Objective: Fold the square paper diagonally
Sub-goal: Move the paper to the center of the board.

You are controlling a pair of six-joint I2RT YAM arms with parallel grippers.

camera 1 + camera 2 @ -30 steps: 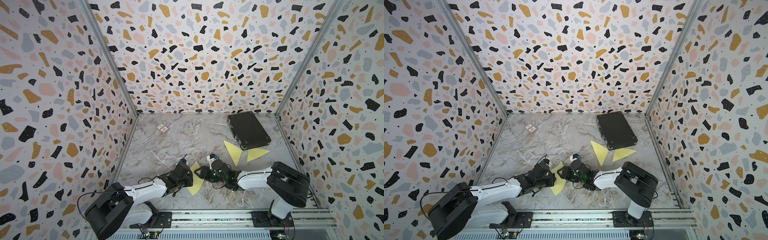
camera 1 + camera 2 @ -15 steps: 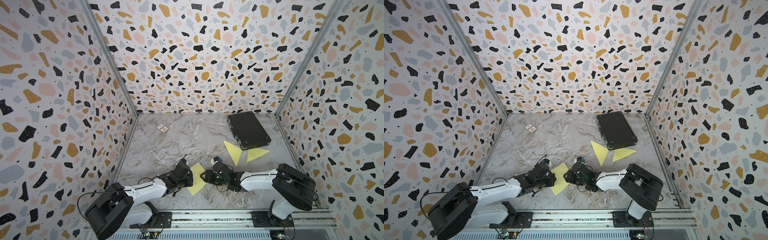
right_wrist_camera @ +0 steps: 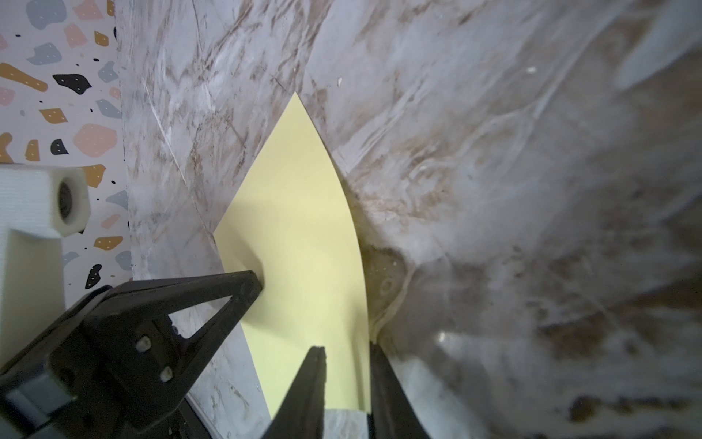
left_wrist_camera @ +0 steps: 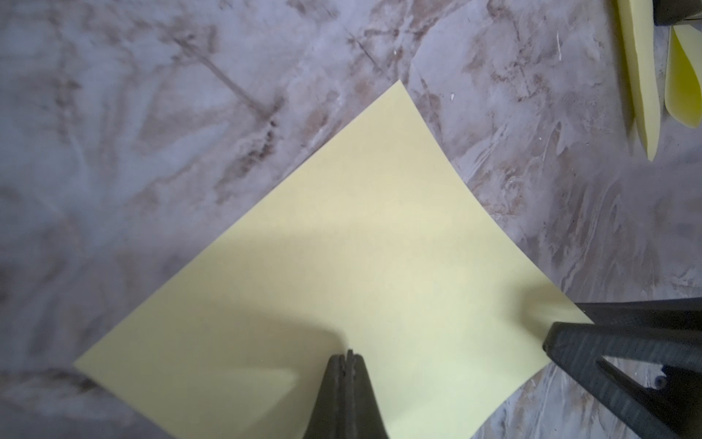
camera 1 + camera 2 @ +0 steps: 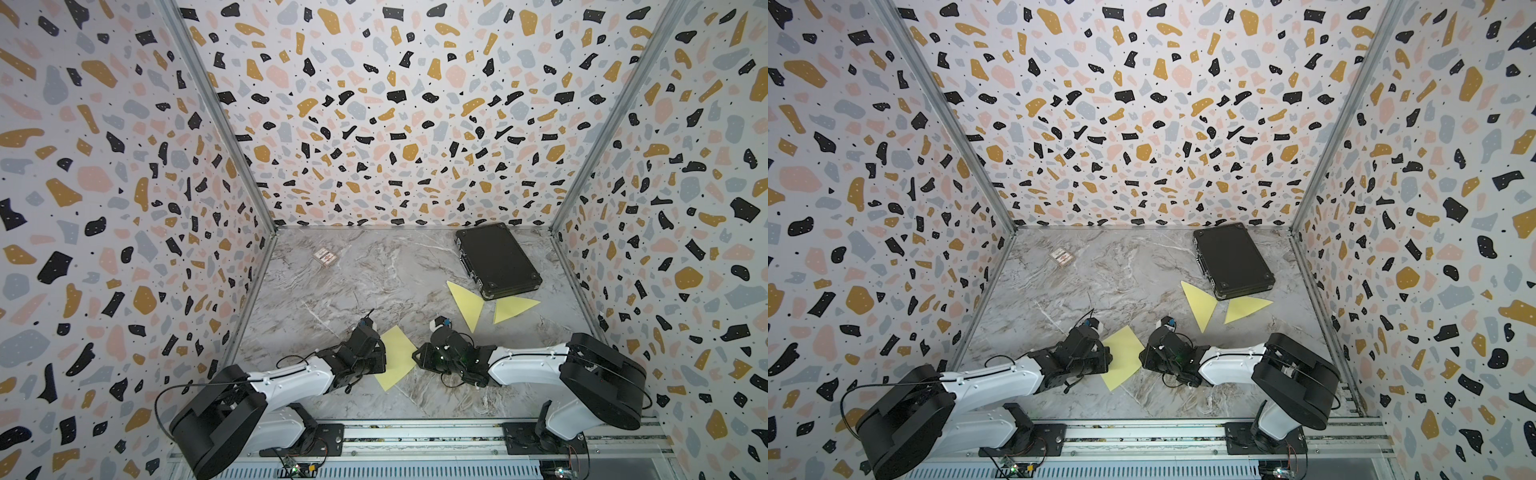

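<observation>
Lying beyond square paper: folded triangles, black case.

Terrazzo-patterned walls enclose a grey marbled floor on three sides, evenly lit.

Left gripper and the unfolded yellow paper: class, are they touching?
Touching. In the right wrist view the left gripper, jaws shut, presses its tip onto the unfolded yellow paper, and its shadow meets the tip with no gap. The left wrist view agrees.
</observation>
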